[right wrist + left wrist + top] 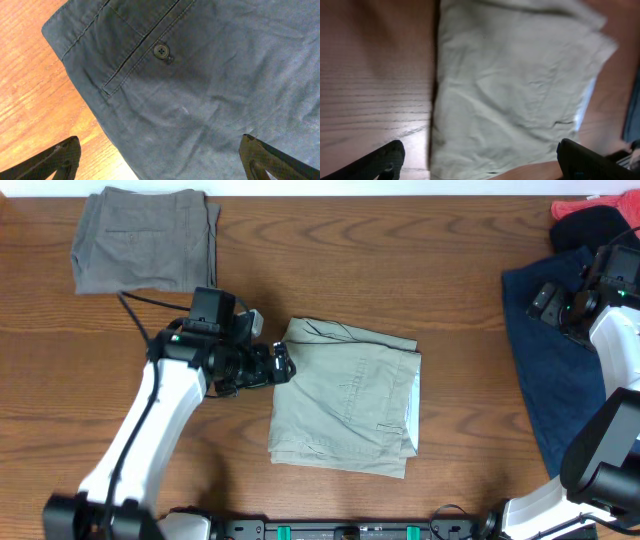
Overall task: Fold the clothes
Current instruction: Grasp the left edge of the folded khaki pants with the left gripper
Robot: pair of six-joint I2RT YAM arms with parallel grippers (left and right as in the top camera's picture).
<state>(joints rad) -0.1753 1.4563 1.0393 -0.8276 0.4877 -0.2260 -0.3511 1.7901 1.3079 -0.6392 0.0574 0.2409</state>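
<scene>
Pale khaki-beige shorts (348, 397) lie folded in the middle of the table; they fill the left wrist view (515, 90). My left gripper (283, 365) is open and empty at their upper left edge, its fingers wide apart (480, 162). Navy blue shorts (555, 370) lie flat at the right. My right gripper (548, 300) hovers open over them, above a buttoned back pocket (160, 51); its fingers (160, 160) hold nothing.
Folded grey-brown shorts (145, 238) lie at the back left. A black garment (590, 225) and a red one (590, 202) lie at the back right corner. Bare wooden table (400, 270) lies between the piles.
</scene>
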